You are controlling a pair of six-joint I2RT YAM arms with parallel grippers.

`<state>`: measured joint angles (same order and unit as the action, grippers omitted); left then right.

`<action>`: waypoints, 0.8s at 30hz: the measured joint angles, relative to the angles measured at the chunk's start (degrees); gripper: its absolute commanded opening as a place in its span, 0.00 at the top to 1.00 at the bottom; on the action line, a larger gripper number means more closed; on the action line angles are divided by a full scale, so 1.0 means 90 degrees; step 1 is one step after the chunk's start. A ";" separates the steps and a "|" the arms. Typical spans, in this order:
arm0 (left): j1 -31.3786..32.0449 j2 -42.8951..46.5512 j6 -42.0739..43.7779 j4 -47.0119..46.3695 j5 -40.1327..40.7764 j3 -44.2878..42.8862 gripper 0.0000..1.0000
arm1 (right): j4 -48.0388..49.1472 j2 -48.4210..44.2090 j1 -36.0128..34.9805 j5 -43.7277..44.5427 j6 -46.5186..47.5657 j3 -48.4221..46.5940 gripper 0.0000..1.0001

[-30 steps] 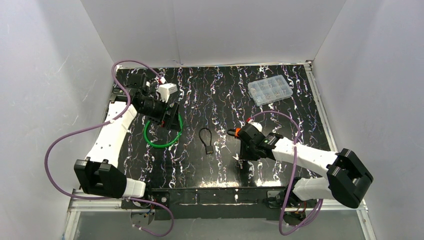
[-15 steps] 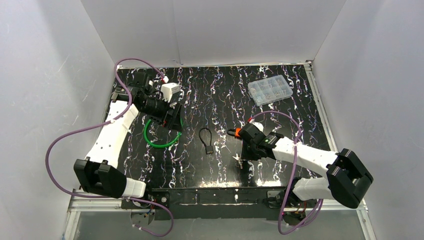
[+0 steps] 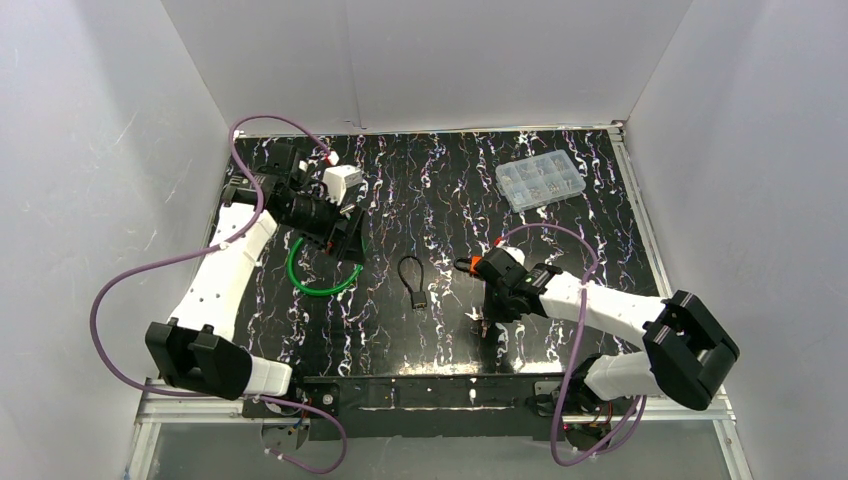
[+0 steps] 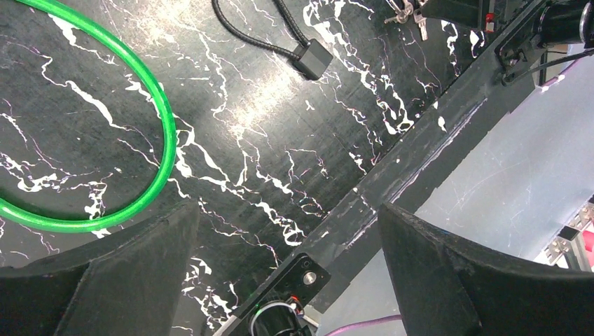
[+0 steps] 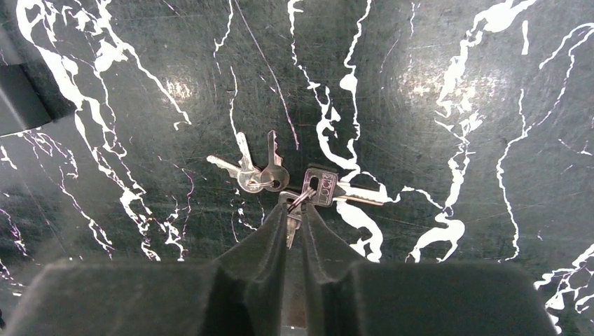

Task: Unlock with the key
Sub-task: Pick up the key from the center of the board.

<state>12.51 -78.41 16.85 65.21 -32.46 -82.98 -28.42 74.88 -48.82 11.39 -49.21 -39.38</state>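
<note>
A small black cable padlock (image 3: 413,281) with a looped shackle lies on the black marbled table (image 3: 560,240) near the middle; its body also shows in the left wrist view (image 4: 313,58). A bunch of silver keys (image 5: 280,178) on a ring lies just right of it (image 3: 479,322). My right gripper (image 5: 293,208) is shut on one key of the bunch, fingertips low at the table. My left gripper (image 4: 287,224) is open and empty, held above the table at the back left over a green ring (image 3: 322,272).
A green ring (image 4: 133,126) lies under the left gripper. A clear compartment box (image 3: 540,181) sits at the back right. A white block (image 3: 338,181) is on the left arm's wrist. The table's front edge (image 4: 420,168) is close to the keys.
My right gripper has shifted slightly left at the keys. The left arm has barely moved.
</note>
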 measured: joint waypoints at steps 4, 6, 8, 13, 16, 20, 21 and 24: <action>0.0002 0.0049 0.0025 0.0002 0.0017 0.0000 0.01 | 0.0000 0.0026 0.0000 -0.0001 -0.0007 0.0000 0.99; 0.0011 0.0050 0.0037 0.0002 0.0018 0.0000 0.01 | -0.0003 0.0025 0.0000 0.0002 -0.0010 0.0000 0.99; 0.0029 0.0050 0.0046 0.0006 0.0018 0.0000 0.01 | -0.0015 0.0015 0.0000 0.0006 -0.0015 0.0000 0.99; 0.0122 0.0061 0.0102 0.0043 0.0008 0.0000 0.01 | -0.0105 -0.0239 0.0000 0.0034 -0.0015 0.0000 0.99; 0.0275 0.0174 0.0167 -0.0043 -0.0027 0.0079 0.01 | -0.0231 -0.0544 0.0000 0.0065 -0.0011 -0.0001 0.99; 0.0564 0.0731 0.0266 -0.0277 -0.0232 0.0541 0.01 | -0.0421 -0.0993 0.0000 0.0112 0.0006 -0.0025 0.99; 0.0633 0.0907 0.0292 -0.0298 -0.0307 0.0661 0.01 | -0.0477 -0.1104 0.0000 0.0125 0.0010 -0.0027 0.99; 0.0816 0.1304 0.0365 -0.0343 -0.0545 0.0850 0.01 | -0.0598 -0.1388 0.0000 0.0124 0.0013 -0.0029 0.99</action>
<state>19.86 -66.66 20.13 62.12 -37.36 -75.33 -33.80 62.39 -48.82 12.51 -49.10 -39.64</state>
